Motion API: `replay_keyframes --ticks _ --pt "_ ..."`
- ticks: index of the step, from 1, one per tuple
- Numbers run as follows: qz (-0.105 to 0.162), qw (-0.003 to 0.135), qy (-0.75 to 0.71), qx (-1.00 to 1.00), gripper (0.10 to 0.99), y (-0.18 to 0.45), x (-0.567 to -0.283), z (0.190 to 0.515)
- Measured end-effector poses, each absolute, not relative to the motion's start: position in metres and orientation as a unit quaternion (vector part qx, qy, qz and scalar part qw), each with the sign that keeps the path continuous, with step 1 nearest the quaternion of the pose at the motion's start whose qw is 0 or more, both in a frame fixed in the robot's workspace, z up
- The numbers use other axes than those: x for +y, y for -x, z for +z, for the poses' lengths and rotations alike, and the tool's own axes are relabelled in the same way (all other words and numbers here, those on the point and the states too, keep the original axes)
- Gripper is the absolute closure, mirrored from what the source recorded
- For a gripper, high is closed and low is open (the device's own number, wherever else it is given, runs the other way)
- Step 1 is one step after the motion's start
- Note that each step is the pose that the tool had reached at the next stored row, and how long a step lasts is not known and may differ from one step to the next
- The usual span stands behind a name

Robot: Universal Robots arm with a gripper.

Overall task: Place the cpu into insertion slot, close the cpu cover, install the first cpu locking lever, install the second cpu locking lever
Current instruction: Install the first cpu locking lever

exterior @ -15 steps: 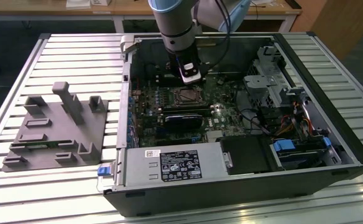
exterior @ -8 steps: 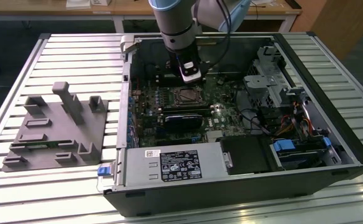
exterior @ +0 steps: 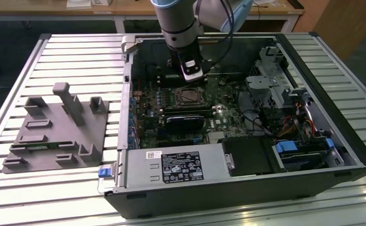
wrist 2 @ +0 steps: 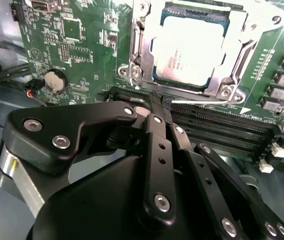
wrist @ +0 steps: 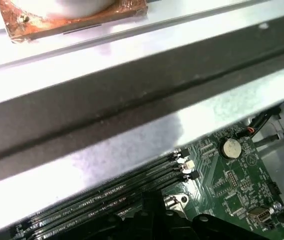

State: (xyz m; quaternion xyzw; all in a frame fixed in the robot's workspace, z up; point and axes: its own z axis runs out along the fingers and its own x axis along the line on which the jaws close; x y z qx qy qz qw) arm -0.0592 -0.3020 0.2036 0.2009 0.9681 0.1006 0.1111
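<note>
The cpu lies flat in the insertion slot on the green board, its pale face up. The silvery cpu cover is folded down around it, and the chip shows through its window. A thin metal rod runs along the socket's edge beside the memory slots. My gripper hovers just off that edge with its black fingers pressed together and nothing between them. In the exterior view the gripper hangs inside the open case, right behind the socket.
The open computer case walls in the board. Long black memory slots lie beside the socket, and a coin battery sits on the board. A grey fixture stands on the slatted table at the exterior view's left.
</note>
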Motion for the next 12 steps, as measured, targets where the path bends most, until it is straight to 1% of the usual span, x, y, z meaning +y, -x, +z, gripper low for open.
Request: replay_keyframes --ticks 5,12 --pt "0.106 0.110 -0.201 0.968 0.980 0.0601 -0.3007 0.2036" --pt "0.106 0.110 -0.202 0.967 0.980 0.0609 -0.3000 0.2018"
